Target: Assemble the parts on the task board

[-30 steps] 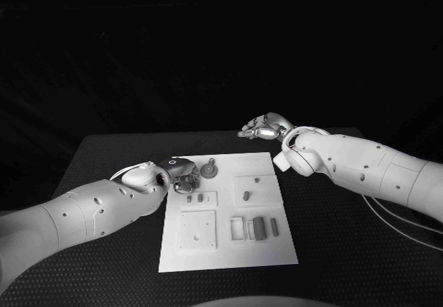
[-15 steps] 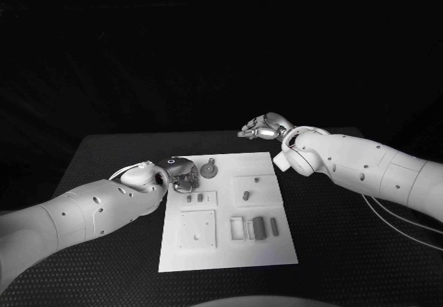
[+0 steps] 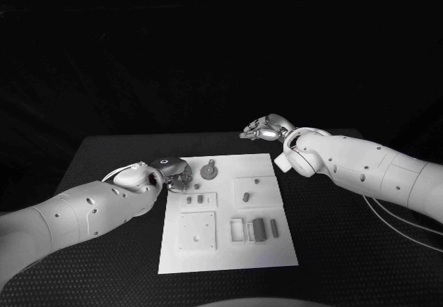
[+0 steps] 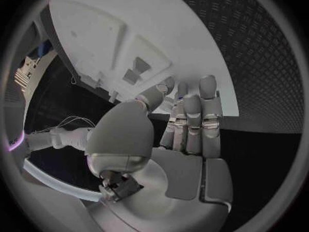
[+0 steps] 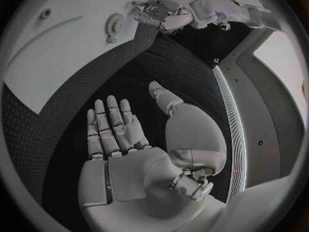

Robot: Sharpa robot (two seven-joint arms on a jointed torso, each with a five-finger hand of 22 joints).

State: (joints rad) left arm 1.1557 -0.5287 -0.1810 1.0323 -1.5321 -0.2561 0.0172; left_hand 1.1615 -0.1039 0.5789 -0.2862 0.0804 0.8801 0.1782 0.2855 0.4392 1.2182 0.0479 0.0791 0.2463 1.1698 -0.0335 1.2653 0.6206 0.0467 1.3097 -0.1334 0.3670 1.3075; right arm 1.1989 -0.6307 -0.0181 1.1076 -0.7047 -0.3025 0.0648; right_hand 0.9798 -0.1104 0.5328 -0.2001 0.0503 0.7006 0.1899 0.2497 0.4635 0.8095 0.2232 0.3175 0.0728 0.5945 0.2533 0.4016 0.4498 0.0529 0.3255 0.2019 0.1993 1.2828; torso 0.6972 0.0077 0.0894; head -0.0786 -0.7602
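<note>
- We judged the task barely begun: the parts lay loose or sat in their recesses across the task board [image 3: 277, 246], and neither hand carried one.
- The round gear-like part [image 3: 209, 171] lay at about 11 o'clock on the board; two small pegs [image 3: 194, 199] sat in a square recess just below it.
- A short peg [image 3: 246, 197] stood in the recess toward 1 o'clock, and a row of rectangular blocks [image 3: 257, 228] lay at about 4 o'clock.
- The left hand [image 3: 175, 173] hung at the board's left edge, near 10 o'clock; its fingers [image 4: 193, 118] were curled nearly closed and held nothing.
- The right hand [image 3: 265, 127] hovered past the board's far right corner, at 1 o'clock, open-palmed with fingers [image 5: 109, 121] extended, empty.
- We could read no writing, brand or label on the board, parts or arms.
</note>
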